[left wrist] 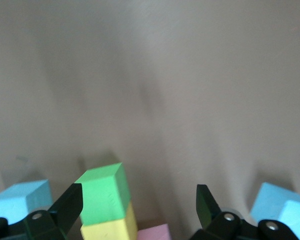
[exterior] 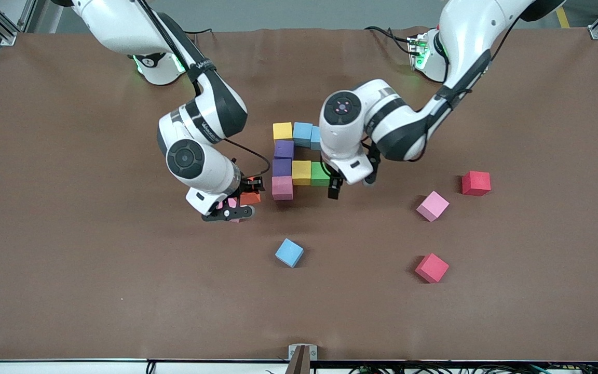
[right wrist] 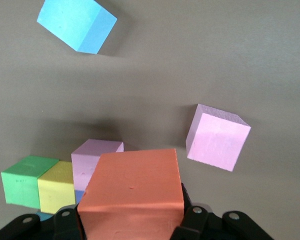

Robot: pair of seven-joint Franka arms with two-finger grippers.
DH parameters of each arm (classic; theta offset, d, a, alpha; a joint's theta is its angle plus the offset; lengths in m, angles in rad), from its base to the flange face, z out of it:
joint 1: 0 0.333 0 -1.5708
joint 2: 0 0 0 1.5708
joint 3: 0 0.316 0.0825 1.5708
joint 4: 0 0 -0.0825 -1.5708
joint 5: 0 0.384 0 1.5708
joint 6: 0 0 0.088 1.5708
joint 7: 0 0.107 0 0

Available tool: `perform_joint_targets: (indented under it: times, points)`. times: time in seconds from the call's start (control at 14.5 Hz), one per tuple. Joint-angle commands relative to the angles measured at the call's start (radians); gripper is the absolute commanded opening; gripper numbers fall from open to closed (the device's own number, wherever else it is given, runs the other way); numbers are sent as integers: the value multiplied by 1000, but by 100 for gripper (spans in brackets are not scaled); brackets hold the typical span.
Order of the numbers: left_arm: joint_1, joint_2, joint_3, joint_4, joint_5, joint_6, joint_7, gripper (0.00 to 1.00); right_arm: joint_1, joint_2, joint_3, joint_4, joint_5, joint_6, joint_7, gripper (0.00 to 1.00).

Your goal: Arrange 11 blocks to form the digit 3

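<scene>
Right gripper is clamped on the orange block, just beside the half-built digit. Left gripper hangs spread wide over its green block. Foam looks light and squashy, so pinch flat faces gently.

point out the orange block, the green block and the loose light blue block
orange block (right wrist: 132, 192), right wrist view, its top face
green block (left wrist: 102, 194), left wrist view, its top face
loose light blue block (exterior: 289, 252), front view, its top face

Front cam high, facing robots; wrist cams close, sharing green block.
</scene>
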Motion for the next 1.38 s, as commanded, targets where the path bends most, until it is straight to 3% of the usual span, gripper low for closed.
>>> perform_joint_targets:
  times: [0.0, 0.21, 0.41, 0.9, 1.31]
  points:
    - [51, 1, -11, 92, 6, -83, 149, 100, 2, 8, -8, 27, 19, -14, 15, 19]
    - [95, -1, -11, 138, -2, -140, 352, 100, 23, 40, -8, 37, 15, -5, 68, 19]
    - [162, -1, -13, 187, -3, -168, 562, 100, 46, 119, -8, 123, 15, 6, 72, 19]
    - [325, 1, -8, 192, 6, -172, 1066, 100, 91, 234, -8, 253, 16, 58, 169, 19]
    - [399, 31, 1, 216, 3, -159, 1362, 100, 119, 286, -8, 257, 15, 98, 191, 19]
